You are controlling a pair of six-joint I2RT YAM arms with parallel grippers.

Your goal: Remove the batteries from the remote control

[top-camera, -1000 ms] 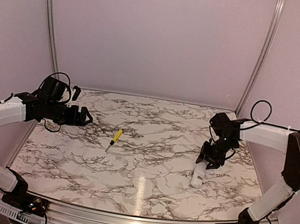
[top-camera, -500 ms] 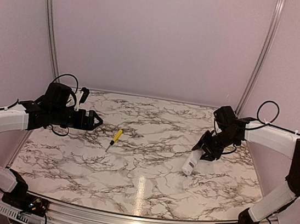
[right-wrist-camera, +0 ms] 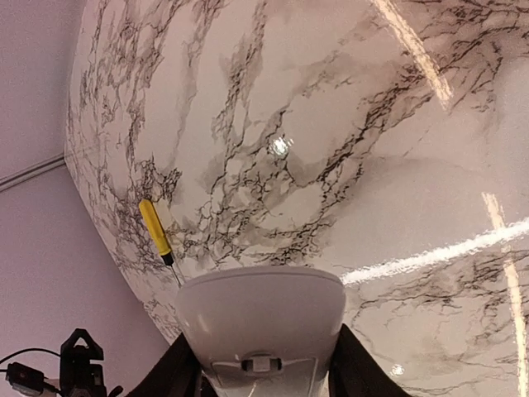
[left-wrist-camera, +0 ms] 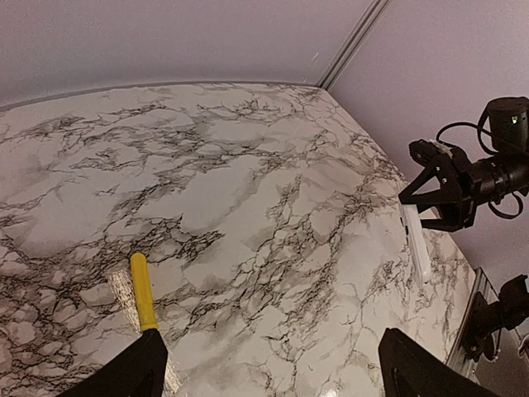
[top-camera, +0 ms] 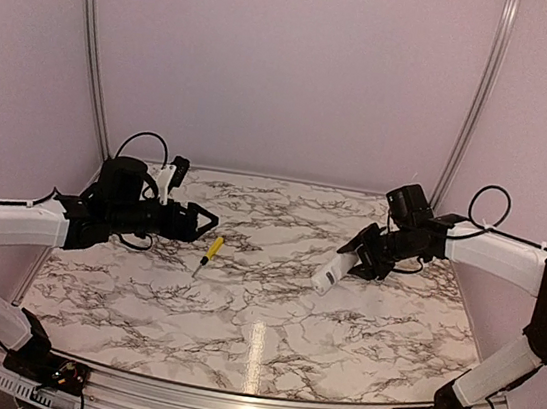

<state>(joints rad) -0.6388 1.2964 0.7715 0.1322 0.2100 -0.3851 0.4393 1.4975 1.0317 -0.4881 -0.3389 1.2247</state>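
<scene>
My right gripper [top-camera: 356,259] is pinched onto one end of the remote control [top-camera: 328,271], a finger [right-wrist-camera: 180,374] pressed against each long side. The white bar slants down and away from my wrist toward the middle of the table [top-camera: 270,310], in the right half and nearer the far edge than the near one. I cannot tell whether its low end touches the marble or hangs just above it. From my right wrist camera I see only its rounded end and a small catch. The batteries are hidden from me in every view.

My left gripper [top-camera: 202,219] hovers over the left half of the table, well in from the far left corner. Its jaws are spread wide with nothing between them, and each dark finger [left-wrist-camera: 136,374] sits at a bottom corner of my left wrist view. The yellow-handled screwdriver [top-camera: 211,250] lies flat on the marble just beside and nearward of those fingertips — not touching them. Its handle points toward the far edge and its tip toward the near edge. The screwdriver and the remote are well apart, with bare marble between them.
</scene>
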